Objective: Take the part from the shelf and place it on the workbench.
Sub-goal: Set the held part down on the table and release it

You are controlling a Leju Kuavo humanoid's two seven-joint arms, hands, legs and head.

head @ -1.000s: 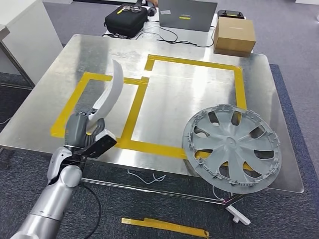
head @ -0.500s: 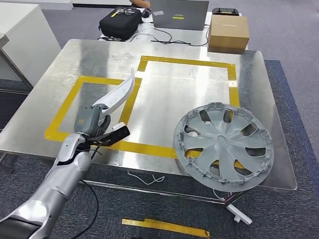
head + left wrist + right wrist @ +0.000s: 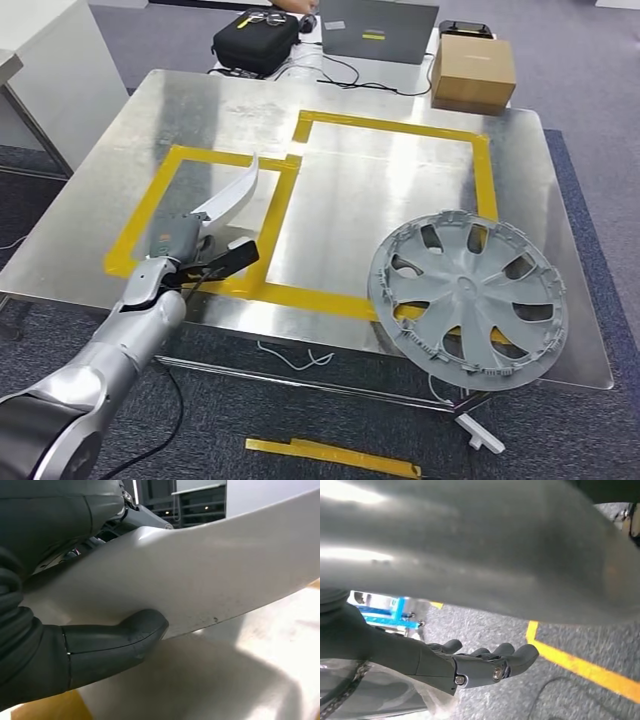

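Note:
The part is a white curved panel, tilted low over the left yellow-taped rectangle of the steel workbench. My left hand grips its near end at the bench's front left edge. Close up in the left wrist view, the thick thumb presses under the white panel, with the bench top just beyond it. In the right wrist view my right hand hangs over the carpet beside a grey curved surface, its fingers stretched out and holding nothing.
A grey wheel cover lies on the bench's front right corner, partly over the edge. A cardboard box, a laptop and a black case sit behind the bench. A white cabinet stands at the left.
The white part has tipped from nearly upright to a low slant toward the bench top. My left hand has moved only slightly at the front edge. The camera shifted slightly.

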